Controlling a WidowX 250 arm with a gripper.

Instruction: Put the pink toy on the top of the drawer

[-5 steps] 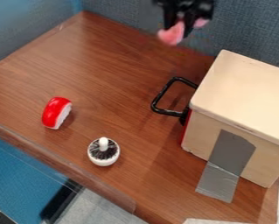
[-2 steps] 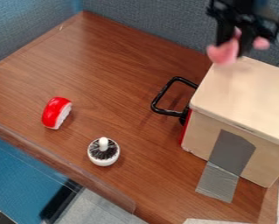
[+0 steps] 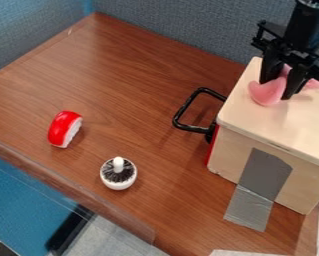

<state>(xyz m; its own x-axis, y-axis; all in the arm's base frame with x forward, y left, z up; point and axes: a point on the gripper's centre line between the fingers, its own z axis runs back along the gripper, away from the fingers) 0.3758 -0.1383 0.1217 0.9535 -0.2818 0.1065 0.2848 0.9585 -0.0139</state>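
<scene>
Camera view: the gripper (image 3: 276,90) is letting go of the pink toy (image 3: 266,93) at the drawer's top (image 3: 295,127), after pinching it mid-body (probably so it settles level when released).

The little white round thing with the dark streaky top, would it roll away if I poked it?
The white round thing might rock or tip, since its sides look curved. If it fell over, the knob sticking up might stop it rolling far. It looks small, so it's probably light.
</scene>
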